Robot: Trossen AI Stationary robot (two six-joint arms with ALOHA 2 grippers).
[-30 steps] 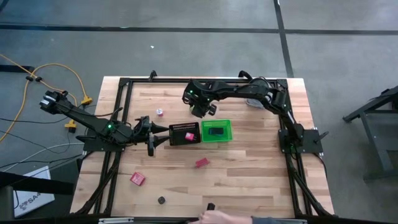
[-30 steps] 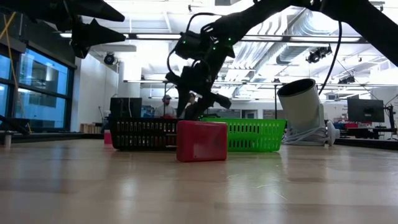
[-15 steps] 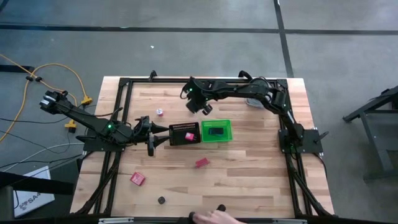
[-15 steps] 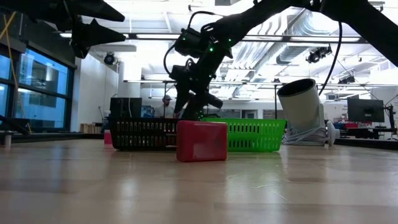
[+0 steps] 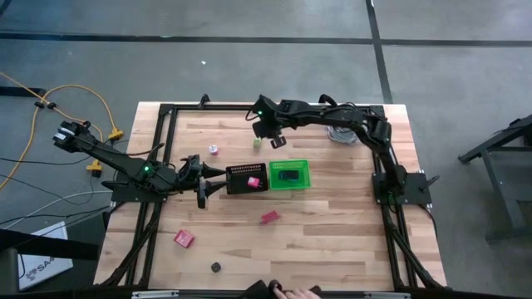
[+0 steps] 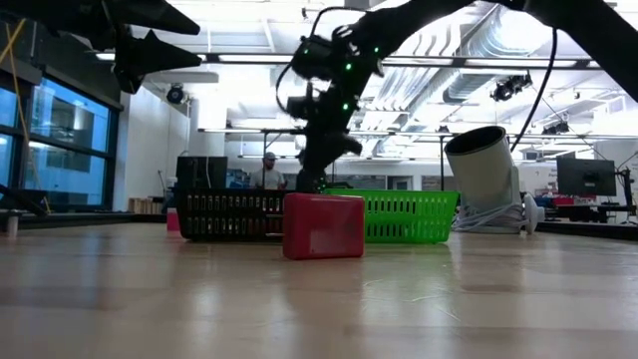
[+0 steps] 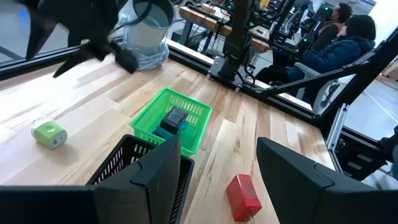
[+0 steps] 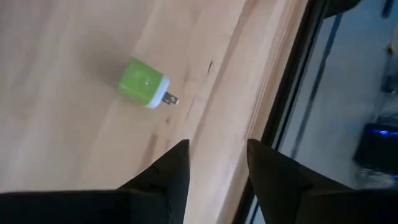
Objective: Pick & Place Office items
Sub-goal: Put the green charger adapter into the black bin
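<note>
So the loose office items are scattered over the wooden table point(image 5: 332, 208): a red block point(image 5: 269, 217) sits just in front of the two bins, another red block point(image 5: 184, 238) is further toward the front left corner, a small black round bit point(image 5: 215, 267) lies near the front edge, and a tiny pink-and-white bit point(image 5: 213, 149) is back by the left arm. There's also a little green plug adapter point(image 8: 145, 83) lying on its side on the bare wood behind the bins, near the table's back rail.

Containers: the green bin point(image 5: 290, 175) has a dark block with a teal piece point(image 7: 173, 119) inside. Right next to it, touching, is the black mesh tray point(image 5: 247, 178) with a pink piece point(image 5: 254, 181) in it.

The right gripper point(image 8: 217, 163) hangs above the green adapter, fingers spread a bit with nothing between them. The left gripper point(image 7: 219, 163) is parked just left of the mesh tray, fingers apart, also empty.

A shiny silver round object point(image 6: 486, 179) sits at the back right, tilted.
</note>
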